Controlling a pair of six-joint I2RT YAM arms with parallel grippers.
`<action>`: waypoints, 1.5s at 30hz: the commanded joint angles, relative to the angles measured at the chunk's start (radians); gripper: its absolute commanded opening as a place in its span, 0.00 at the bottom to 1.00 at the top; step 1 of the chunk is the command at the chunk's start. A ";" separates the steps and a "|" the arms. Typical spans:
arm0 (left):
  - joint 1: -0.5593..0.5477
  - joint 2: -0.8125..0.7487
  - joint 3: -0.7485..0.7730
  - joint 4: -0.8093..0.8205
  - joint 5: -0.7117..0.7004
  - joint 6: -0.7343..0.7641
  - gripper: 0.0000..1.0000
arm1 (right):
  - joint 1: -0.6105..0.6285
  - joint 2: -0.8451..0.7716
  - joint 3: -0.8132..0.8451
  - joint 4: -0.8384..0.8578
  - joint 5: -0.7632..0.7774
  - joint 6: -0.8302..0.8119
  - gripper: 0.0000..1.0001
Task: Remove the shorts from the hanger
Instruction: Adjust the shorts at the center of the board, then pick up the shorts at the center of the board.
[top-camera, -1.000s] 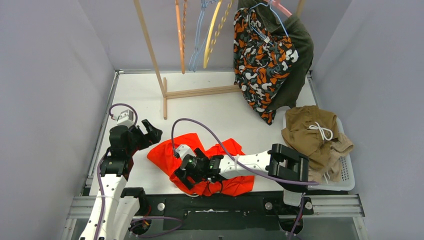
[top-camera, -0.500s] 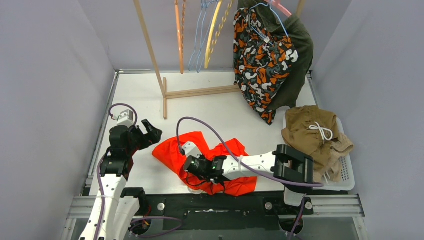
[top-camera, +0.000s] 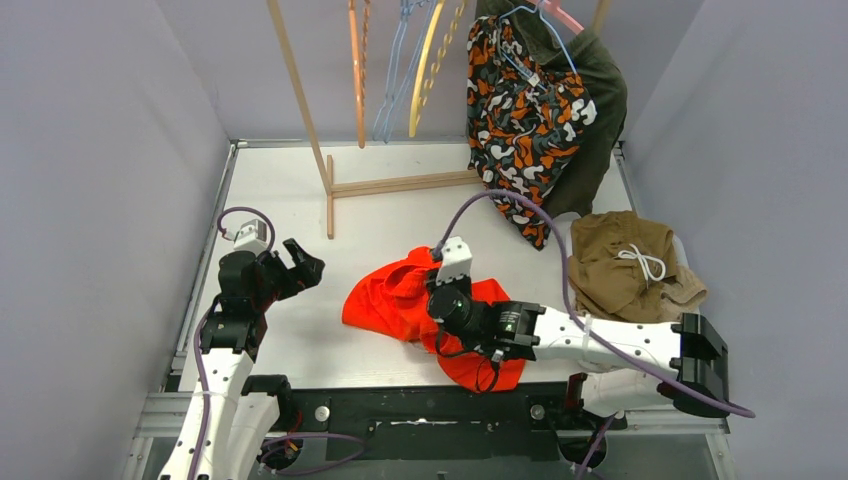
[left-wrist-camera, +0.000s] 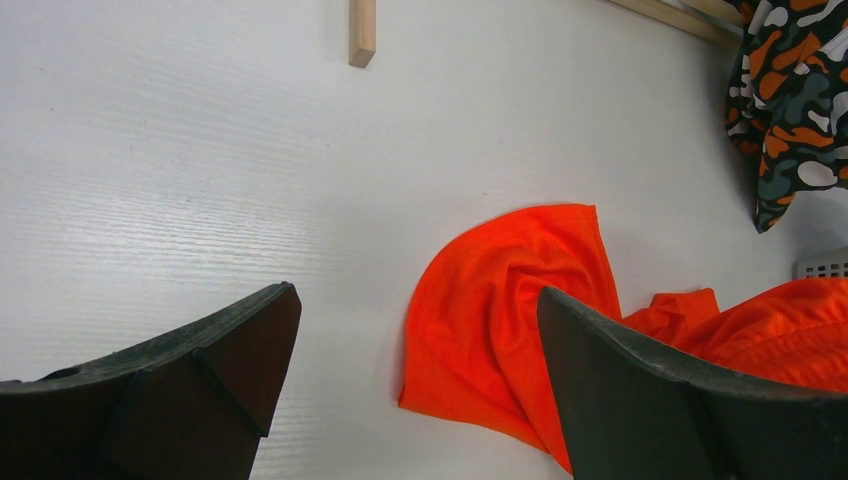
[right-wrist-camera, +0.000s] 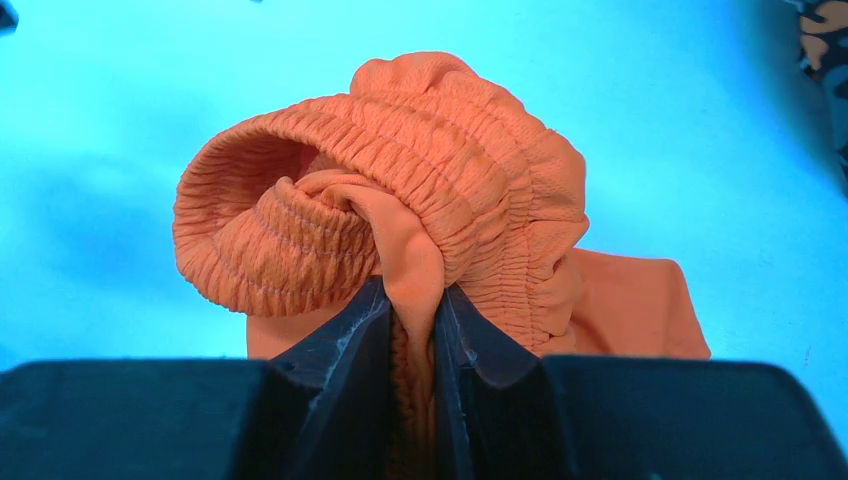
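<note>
From above. Pinched in the right gripper (top-camera: 435, 298): the orange shorts (top-camera: 385, 300), off any hanger and heaped on the table (top-camera: 280, 190) near its front middle. Probably gripped for rearranging on the table, not for carrying to the basket (top-camera: 697, 352) at the right, loaded with brown shorts (top-camera: 620, 265). Reaching low and leftward from the right base, forearm nearly flat over the table, wrist turned toward the rack (top-camera: 400, 183). Parked well apart at the left: the left gripper (top-camera: 302, 262), raised on a folded arm, aimed toward the heap, holding nothing. At the rack's right end, hung on hangers: camo shorts (top-camera: 520, 120) and, behind, green shorts (top-camera: 600, 90). By the look of it, the work left to do. Beside them, bare hangers (top-camera: 420, 70).

From the left wrist. Wide-spread fingers (left-wrist-camera: 230, 350), empty, framing bare table and one edge of the orange cloth. Likely kept back to stay out of the way.

From the right wrist. Closed tight on a fold of the elastic waistband, with the remainder curled in a ring above the fingertips (right-wrist-camera: 340, 350). A thin pinch, so liable to slip under a quick pull.
</note>
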 joint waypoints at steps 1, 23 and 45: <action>0.007 -0.010 0.011 0.046 0.000 0.010 0.90 | -0.123 -0.058 0.029 -0.009 -0.026 0.178 0.00; 0.006 -0.005 0.008 0.050 0.007 0.010 0.90 | -0.255 0.168 -0.012 -0.238 -0.249 0.422 0.98; 0.005 0.002 0.005 0.055 0.021 0.014 0.90 | -0.205 0.447 0.111 -0.268 -0.083 0.387 0.13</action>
